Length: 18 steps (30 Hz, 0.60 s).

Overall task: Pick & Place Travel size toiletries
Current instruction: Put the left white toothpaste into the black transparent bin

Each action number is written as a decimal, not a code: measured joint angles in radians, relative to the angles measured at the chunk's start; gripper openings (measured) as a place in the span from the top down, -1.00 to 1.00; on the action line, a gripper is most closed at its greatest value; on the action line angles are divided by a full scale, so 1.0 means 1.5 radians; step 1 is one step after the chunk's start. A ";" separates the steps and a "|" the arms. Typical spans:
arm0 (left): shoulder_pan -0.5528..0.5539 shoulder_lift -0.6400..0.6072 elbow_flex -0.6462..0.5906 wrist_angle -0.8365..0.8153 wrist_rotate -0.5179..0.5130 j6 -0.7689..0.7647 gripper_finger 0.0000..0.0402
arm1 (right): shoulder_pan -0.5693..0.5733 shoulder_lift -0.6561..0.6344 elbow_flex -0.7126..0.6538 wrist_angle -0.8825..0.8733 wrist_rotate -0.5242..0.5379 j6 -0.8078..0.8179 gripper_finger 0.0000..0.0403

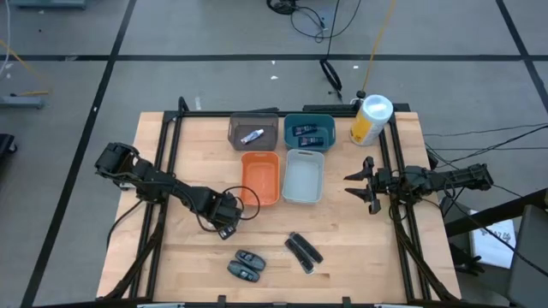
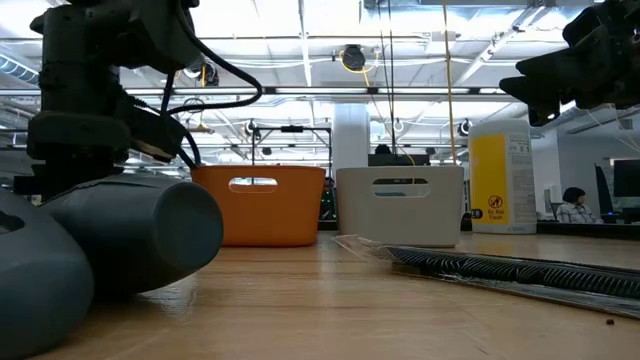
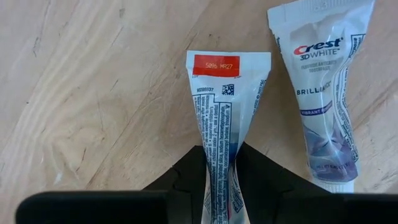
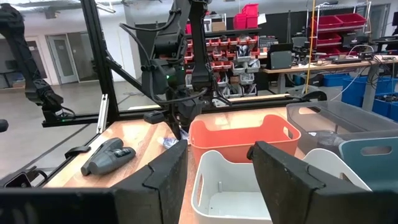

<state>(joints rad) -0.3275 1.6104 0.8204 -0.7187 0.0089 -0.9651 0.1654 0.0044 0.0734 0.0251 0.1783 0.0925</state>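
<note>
Pinching down on a silvery-white tube, your left gripper (image 3: 219, 177) has its two dark fingers closed narrow around the crimped, flattened body of the held tube (image 3: 225, 106), whose long axis runs straight out ahead of the fingers, flat sealed end with the red label farthest away. Just beside it lies the second tube (image 3: 326, 93), soft glossy plastic with printed lettering, lying roughly parallel on the pale wood-grain table (image 3: 93, 93) and not touching the one you hold. From above, your left gripper (image 1: 224, 214) sits close to the orange bin (image 1: 260, 178), so the carry looks short, up and over that smooth plastic wall or on to the grey bin (image 1: 253, 131), where a pale tube (image 1: 252, 136) already rests. Nearer the front edge wait the dark grey ovals (image 1: 246, 265), rounded and matte, and the slim black bars (image 1: 303, 251), well apart from the bins. Your right gripper (image 1: 371, 185) hangs with fingers spread and empty beside the white bin (image 1: 303, 176), farther from this tube than your left.
</note>
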 joint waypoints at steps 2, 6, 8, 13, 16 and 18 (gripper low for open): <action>0.000 -0.014 -0.002 -0.003 -0.002 0.002 0.55 | 0.000 0.000 0.000 0.000 0.000 0.000 0.15; 0.000 -0.050 0.000 -0.013 -0.018 0.008 0.55 | 0.000 0.000 0.000 0.000 0.000 0.000 0.15; -0.001 -0.064 0.000 -0.019 -0.032 0.010 0.55 | 0.000 0.000 0.000 0.000 0.000 0.000 0.15; 0.000 -0.081 0.001 -0.017 -0.053 -0.001 0.55 | 0.000 0.000 0.000 0.000 0.000 0.000 0.15; -0.002 -0.081 0.001 -0.015 -0.047 -0.003 0.55 | 0.000 0.000 0.000 0.000 0.000 0.000 0.15; -0.002 -0.075 0.001 -0.005 -0.047 0.001 0.55 | 0.000 0.000 0.000 0.000 0.000 0.000 0.15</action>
<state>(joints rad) -0.3305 1.4974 0.8222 -0.7258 -0.0620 -0.9636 0.1654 0.0044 0.0734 0.0250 0.1783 0.0925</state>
